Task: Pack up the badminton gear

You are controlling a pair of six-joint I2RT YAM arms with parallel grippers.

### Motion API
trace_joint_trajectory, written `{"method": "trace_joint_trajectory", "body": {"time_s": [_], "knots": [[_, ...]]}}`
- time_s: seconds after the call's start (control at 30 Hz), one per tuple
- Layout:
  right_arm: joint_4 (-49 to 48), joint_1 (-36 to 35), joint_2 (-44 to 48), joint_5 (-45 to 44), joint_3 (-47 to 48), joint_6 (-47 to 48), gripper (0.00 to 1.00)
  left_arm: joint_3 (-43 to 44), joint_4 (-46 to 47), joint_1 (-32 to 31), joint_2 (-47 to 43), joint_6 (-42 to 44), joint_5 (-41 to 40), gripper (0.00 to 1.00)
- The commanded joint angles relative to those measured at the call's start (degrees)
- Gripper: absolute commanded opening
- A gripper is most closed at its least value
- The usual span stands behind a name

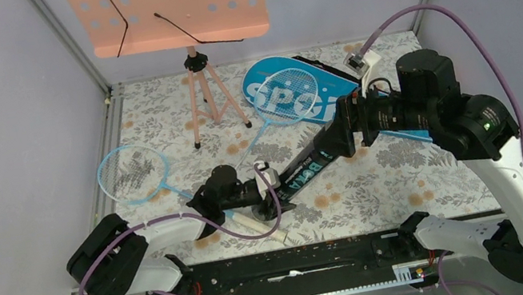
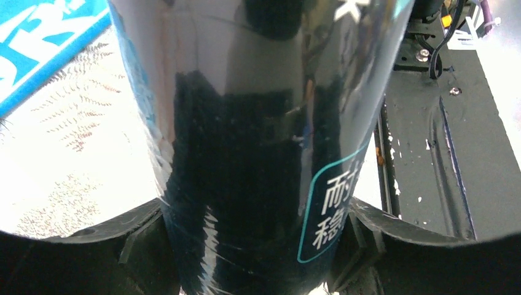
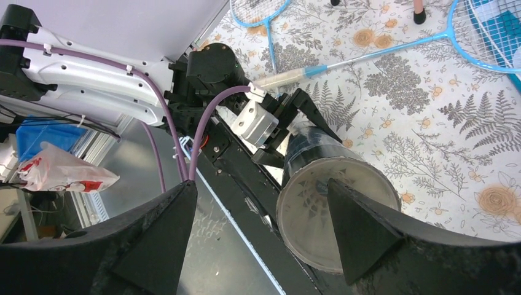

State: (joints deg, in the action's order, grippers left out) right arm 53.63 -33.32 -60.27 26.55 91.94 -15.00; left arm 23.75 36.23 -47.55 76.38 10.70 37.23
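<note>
The long black lettered tube [image 1: 310, 163] slants up off the table from near left to far right. My left gripper [image 1: 276, 193] is shut on its lower end, and both jaws press its sides [image 2: 246, 123] in the left wrist view. My right gripper [image 1: 348, 128] is open at the tube's upper end. In the right wrist view its translucent cap [image 3: 307, 209] sits behind the right finger, while the left finger stands well clear. One light-blue racket [image 1: 133, 172] lies flat at the left. The other racket [image 1: 290, 98] rests on the blue bag [image 1: 327, 79].
The peach perforated music stand [image 1: 168, 5] on its tripod [image 1: 205, 96] stands at the back left. Grey walls close in both sides. A black rail [image 1: 286, 261] runs along the near edge between the arm bases. The left racket's pale handle [image 3: 282, 77] lies next to the left arm.
</note>
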Motion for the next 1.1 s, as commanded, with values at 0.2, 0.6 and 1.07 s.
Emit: {"method": "trace_joint_trajectory", "body": {"time_s": [0.2,0.6,1.07], "knots": [[4.86,-1.53,-1.11,-19.76,10.37,-0.08,1.00,6.16,17.10,0.83,-1.76,-5.48,-1.17,0.22],[-10.93,-1.57,3.51,-28.40,10.89,-4.58,1.00,13.59,1.50,0.87,-0.55,-9.95,-10.08,0.28],[-17.11,-1.56,18.47,-72.08,-15.58,-2.21,1.00,22.66,-25.79,0.81,3.06,-7.16,-22.46,0.32]]}}
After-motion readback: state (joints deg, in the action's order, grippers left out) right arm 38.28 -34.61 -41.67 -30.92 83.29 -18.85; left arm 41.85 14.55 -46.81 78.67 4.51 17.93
